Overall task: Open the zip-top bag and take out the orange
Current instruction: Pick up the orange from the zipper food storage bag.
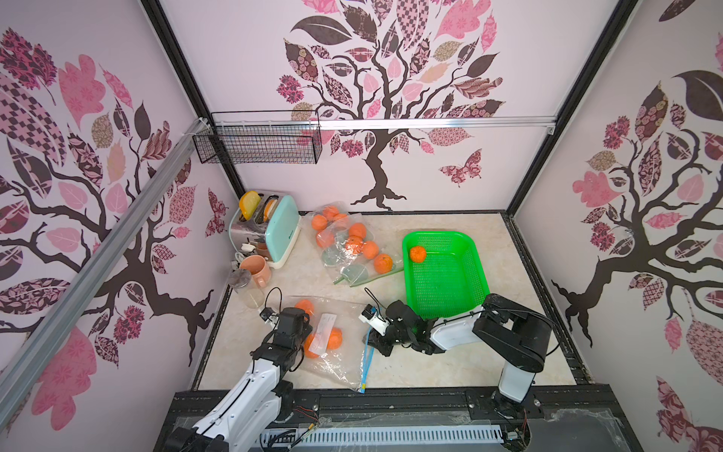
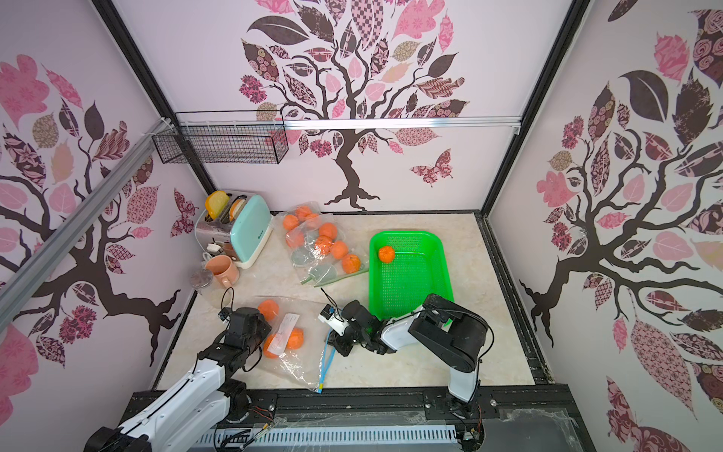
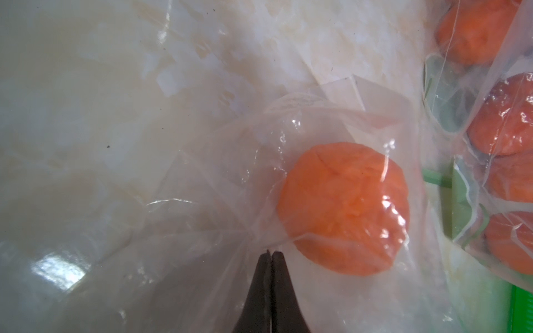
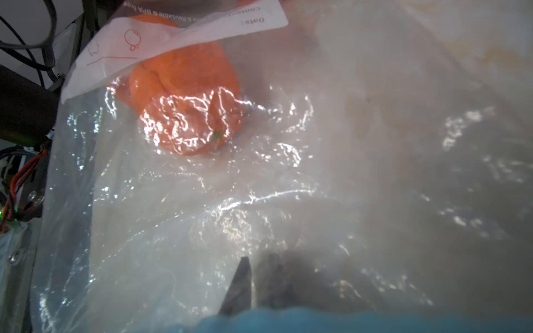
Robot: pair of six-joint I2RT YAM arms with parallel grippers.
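Each arm pairs glossy white link shells with matte black joint housings. The left arm shows small dark fasteners along its white shell and a thin black cable loop at the wrist. The right arm has a large rounded black housing and a white wrist camera module. The left gripper and right gripper have dark, tapering fingers. Red wires show at the left base.

Both top views: bright, even, diffuse light from above. Faint, soft shadows on the table. Sharp throughout, with marked wide-angle bowing of straight lines toward the edges.

Wrist views: close, soft-focused, milky through the film of the zip-top bag. White glare streaks on creases over the orange. Blown highlight patch in the left wrist view.
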